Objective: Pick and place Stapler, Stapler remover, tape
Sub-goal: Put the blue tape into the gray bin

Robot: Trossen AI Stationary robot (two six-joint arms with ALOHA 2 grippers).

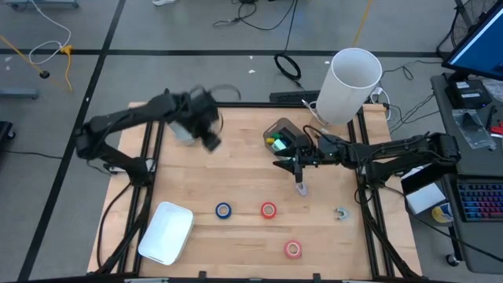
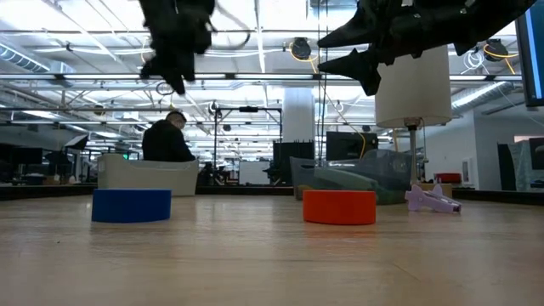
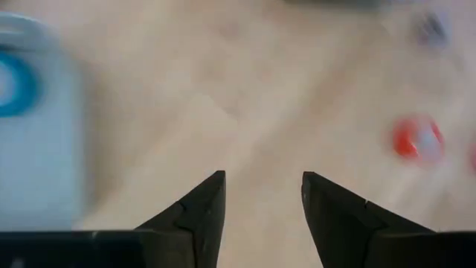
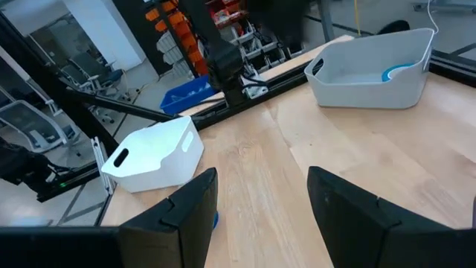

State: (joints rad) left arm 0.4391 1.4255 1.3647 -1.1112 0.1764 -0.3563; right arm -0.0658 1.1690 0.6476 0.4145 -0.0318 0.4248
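Note:
Three tape rolls lie flat on the wooden table: a blue one [image 1: 224,210] [image 2: 132,205], a red one [image 1: 269,209] [image 2: 339,206] and a red one nearer the front [image 1: 292,249]. A second blue roll [image 4: 394,72] [image 3: 13,82] lies in a pale bin [image 4: 372,74] below my left arm. A small lilac tool [image 1: 301,188] [image 2: 433,199] lies under my right gripper; a small grey clawed piece [image 1: 340,212] lies to its right. My left gripper [image 1: 211,140] [image 3: 256,216] is open and empty, high over the table's far left. My right gripper [image 1: 295,165] [image 4: 260,216] is open and empty, above the table.
A white bin [image 1: 167,232] [image 4: 152,156] stands at the near left. A dark tub [image 1: 279,135] with green and yellow bits stands far of centre. A tall white cylinder [image 1: 350,82] stands at the far right. A person [image 2: 166,140] sits beyond the table.

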